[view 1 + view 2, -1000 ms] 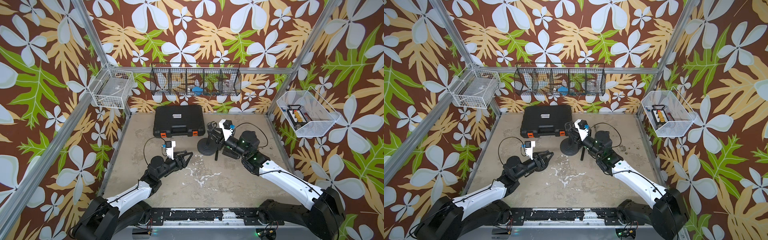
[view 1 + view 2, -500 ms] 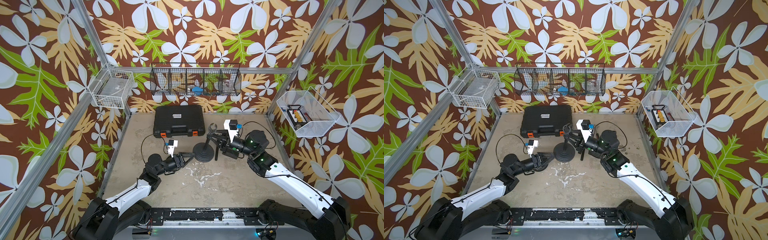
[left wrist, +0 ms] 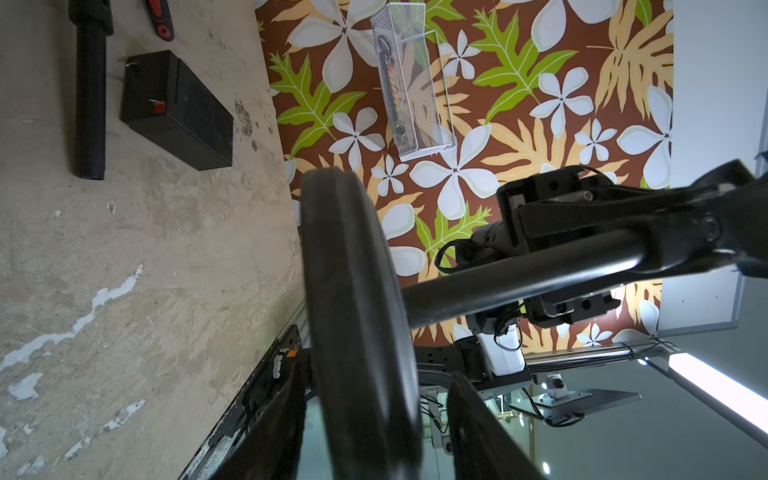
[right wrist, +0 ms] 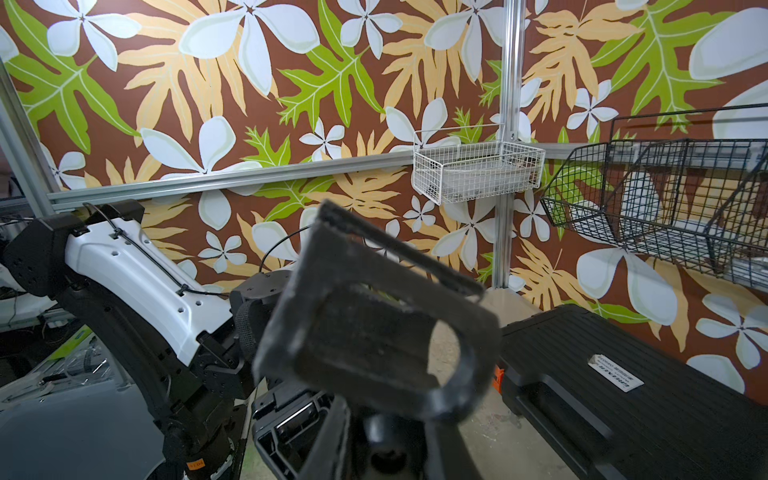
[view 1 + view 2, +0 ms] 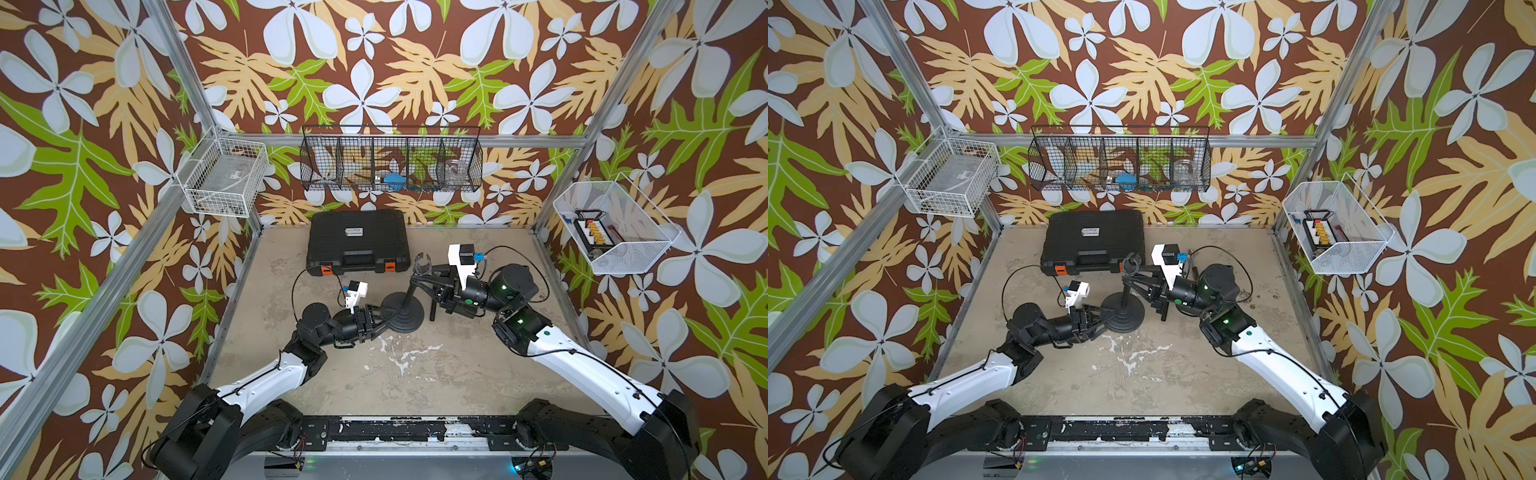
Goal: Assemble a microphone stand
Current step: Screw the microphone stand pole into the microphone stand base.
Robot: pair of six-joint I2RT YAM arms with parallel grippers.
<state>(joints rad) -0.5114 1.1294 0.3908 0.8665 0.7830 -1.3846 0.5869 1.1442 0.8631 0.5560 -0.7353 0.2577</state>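
Note:
The black microphone stand has a round base [image 5: 405,316] [image 5: 1123,318], a thin pole [image 5: 412,291] and a clip [image 5: 422,264] on top. It is seen in both top views at mid-floor. My right gripper [image 5: 417,282] [image 5: 1130,283] is shut on the pole just under the clip. In the right wrist view the clip [image 4: 374,332] fills the space in front of that gripper [image 4: 386,415]. My left gripper [image 5: 384,318] [image 5: 1104,318] straddles the base's rim. In the left wrist view the base [image 3: 353,291] sits between this gripper's [image 3: 376,374] jaws, with a gap on one side.
A shut black case [image 5: 357,241] lies at the back. A loose black rod [image 3: 89,104] and a small black box [image 3: 174,112] lie on the floor beyond the stand, under the right arm. Wire baskets [image 5: 390,164] hang on the walls.
The right arm brought the stand forward and toward the left arm. The left gripper reached in to the base, and its jaws narrowed around the rim.

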